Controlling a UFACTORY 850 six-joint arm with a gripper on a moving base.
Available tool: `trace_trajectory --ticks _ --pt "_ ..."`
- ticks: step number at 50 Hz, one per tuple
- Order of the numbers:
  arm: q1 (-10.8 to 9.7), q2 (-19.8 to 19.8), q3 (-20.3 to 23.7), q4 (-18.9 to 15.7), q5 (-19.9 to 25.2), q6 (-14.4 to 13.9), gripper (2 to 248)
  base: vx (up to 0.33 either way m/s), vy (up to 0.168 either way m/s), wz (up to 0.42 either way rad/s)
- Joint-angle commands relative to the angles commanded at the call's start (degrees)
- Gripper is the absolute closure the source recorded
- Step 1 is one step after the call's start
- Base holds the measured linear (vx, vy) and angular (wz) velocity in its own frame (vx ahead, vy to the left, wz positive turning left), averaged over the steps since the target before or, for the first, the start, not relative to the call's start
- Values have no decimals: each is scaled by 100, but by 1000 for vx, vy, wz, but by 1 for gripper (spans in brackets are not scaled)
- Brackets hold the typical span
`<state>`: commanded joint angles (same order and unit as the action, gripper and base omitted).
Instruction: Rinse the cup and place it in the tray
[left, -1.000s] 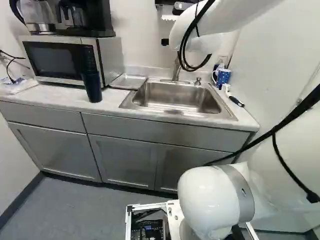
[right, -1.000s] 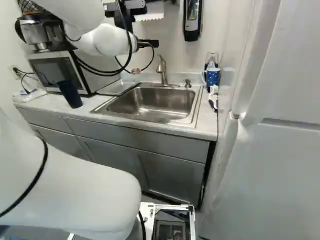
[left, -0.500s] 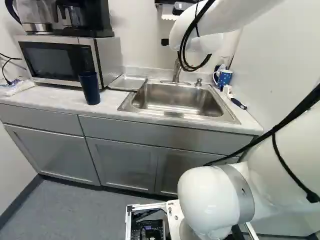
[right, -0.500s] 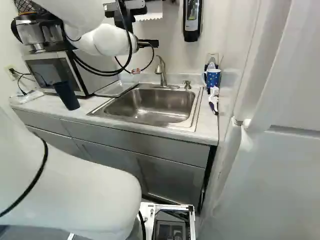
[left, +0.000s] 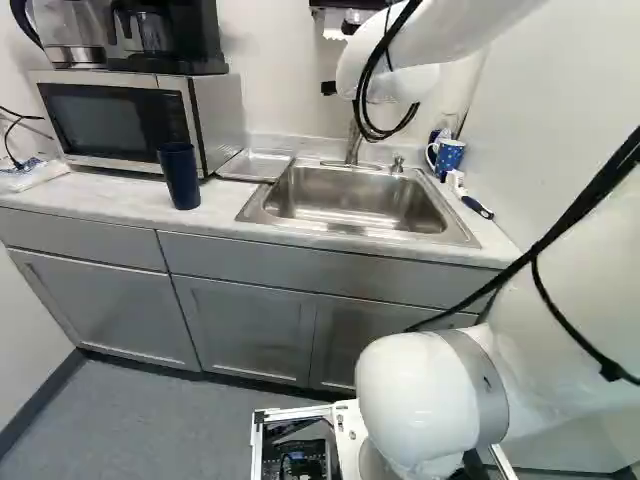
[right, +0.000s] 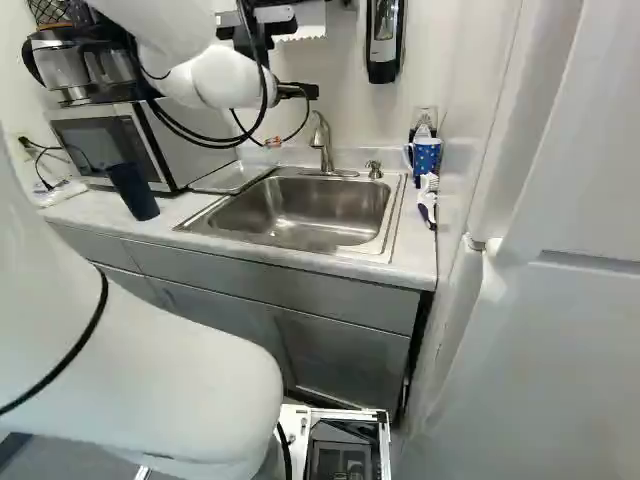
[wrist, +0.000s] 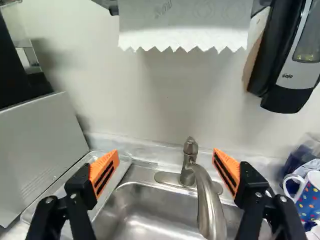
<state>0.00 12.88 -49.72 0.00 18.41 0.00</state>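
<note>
In the right base view, a black part of my gripper shows near the wall above the sink; its fingertips cannot be made out there. Seen from the wrist, the gripper is open and holds nothing, with the faucet ahead between its orange pads. A dark blue cup stands upright on the counter before the microwave, away from the gripper. The metal tray lies between microwave and sink. A blue dotted mug stands beyond the sink's other side.
The microwave carries a coffee maker. A brush lies near the mug. Above the sink hang a paper towel and a soap dispenser. A wall or door panel closes in at the right of the right base view.
The base has moved a little, then stopped, shifting the counter scene slightly. My arm has shifted slightly against its lowest joint, its wrist moving a little. The cup keeps its place on the counter.
</note>
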Motion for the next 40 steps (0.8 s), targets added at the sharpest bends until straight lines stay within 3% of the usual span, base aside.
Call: trace_trajectory --ticks 40 --pt "0 -860 -794 0 -849 0 3 0 0 0"
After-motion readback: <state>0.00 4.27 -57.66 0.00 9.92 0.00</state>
